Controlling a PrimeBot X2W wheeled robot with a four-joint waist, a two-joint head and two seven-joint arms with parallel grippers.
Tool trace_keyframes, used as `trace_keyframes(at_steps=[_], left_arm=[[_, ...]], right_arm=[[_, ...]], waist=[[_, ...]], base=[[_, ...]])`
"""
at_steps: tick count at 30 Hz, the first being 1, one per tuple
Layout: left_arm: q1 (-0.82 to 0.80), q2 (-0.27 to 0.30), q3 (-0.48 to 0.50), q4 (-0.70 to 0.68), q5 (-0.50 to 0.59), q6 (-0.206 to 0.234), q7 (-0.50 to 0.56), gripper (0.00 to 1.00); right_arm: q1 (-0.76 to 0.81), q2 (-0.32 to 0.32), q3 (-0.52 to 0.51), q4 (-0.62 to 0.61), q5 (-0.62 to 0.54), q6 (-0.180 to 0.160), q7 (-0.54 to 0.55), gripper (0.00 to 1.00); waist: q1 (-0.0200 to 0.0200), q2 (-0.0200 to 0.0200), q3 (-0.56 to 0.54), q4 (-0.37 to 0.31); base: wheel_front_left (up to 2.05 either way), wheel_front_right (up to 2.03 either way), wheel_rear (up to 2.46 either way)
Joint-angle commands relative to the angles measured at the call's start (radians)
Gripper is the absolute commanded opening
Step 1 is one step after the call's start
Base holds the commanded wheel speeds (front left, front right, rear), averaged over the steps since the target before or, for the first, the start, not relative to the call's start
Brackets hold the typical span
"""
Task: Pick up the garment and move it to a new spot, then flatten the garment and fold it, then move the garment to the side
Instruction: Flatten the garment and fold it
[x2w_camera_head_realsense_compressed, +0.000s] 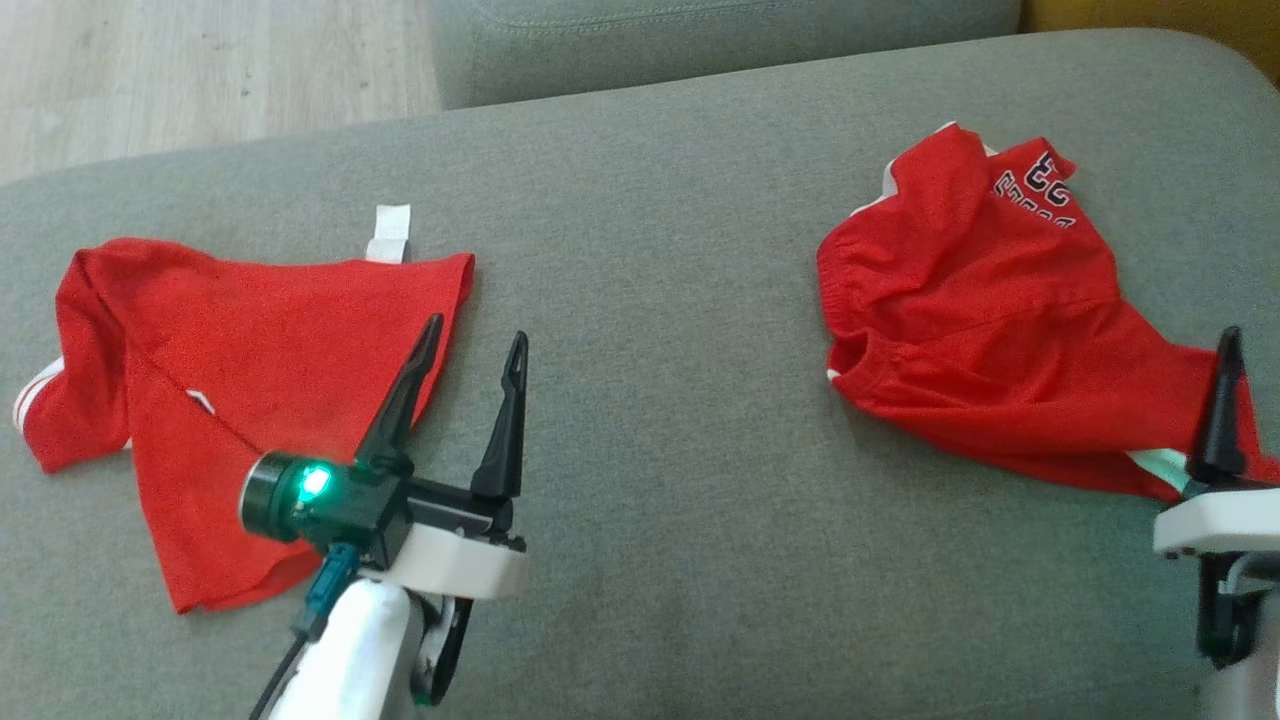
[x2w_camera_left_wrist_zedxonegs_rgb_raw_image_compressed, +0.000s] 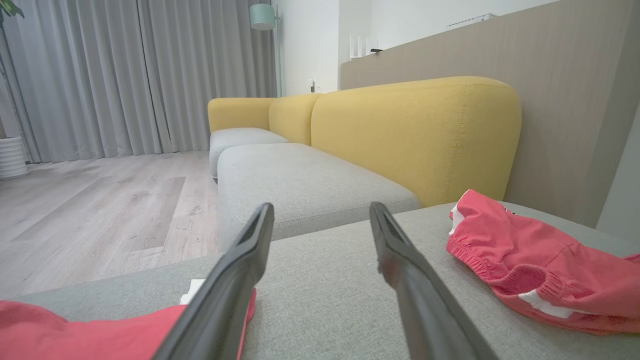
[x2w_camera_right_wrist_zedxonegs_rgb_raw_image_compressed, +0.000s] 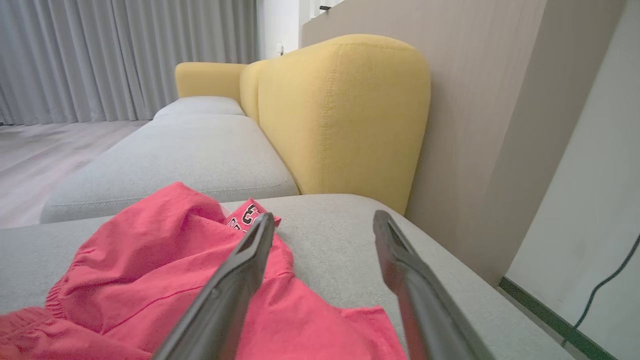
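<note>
Left gripper (x2w_camera_head_realsense_compressed: 478, 330) sits lowest in the head view, jaws spread and empty above the grey fabric sofa cushion (x2w_camera_head_realsense_compressed: 680, 420). A flat red jersey shirt (x2w_camera_head_realsense_compressed: 230, 370) lies at its left finger, and the crumpled red elastic-waisted shorts (x2w_camera_head_realsense_compressed: 980, 310) are well off to its right.

Left wrist view: jaws apart, shirt by the left finger, shorts right.

Right wrist view: right gripper (x2w_camera_right_wrist_zedxonegs_rgb_raw_image_compressed: 324, 217) jaws spread, empty, shorts beneath the left finger.

Your left gripper (x2w_camera_head_realsense_compressed: 478, 328) stands open at the left garment's (x2w_camera_head_realsense_compressed: 250, 340) edge; the right garment (x2w_camera_head_realsense_compressed: 980, 320) lies well apart.
</note>
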Motion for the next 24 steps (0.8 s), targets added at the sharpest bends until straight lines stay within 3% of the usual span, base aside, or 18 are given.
trace_keyframes(at_steps=[1,6,16,21,24], left_arm=[[-0.017,0.002,0.039,-0.032,0.008,-0.003,-0.005,1.00],[-0.010,0.000,0.045,-0.038,0.013,-0.005,-0.005,1.00],[-0.019,-0.007,0.035,-0.038,0.017,-0.015,-0.005,1.00],[-0.030,-0.011,0.032,-0.036,0.019,-0.017,-0.005,1.00],[-0.036,-0.013,0.026,-0.031,0.020,-0.021,-0.005,1.00]], right_arm=[[-0.031,-0.010,0.010,-0.034,-0.003,-0.001,-0.011,1.00],[-0.024,-0.010,0.069,-0.063,0.021,-0.001,-0.013,1.00],[0.058,-0.010,0.385,-0.166,0.129,-0.001,-0.014,1.00],[0.066,-0.010,0.518,-0.106,0.100,-0.001,-0.014,1.00],[0.037,-0.010,0.523,-0.014,0.032,-0.001,-0.005,1.00]], waist=[[0.0000,0.0000,-0.003,-0.004],[0.0000,0.0000,-0.004,-0.012],[0.0000,0.0000,0.022,0.016],[0.0000,0.0000,0.050,0.050],[0.0000,0.0000,0.066,0.076]], base=[[0.00,0.00,0.00],[0.00,0.00,0.00],[0.00,0.00,0.00],[0.00,0.00,0.00],[0.00,0.00,0.00]])
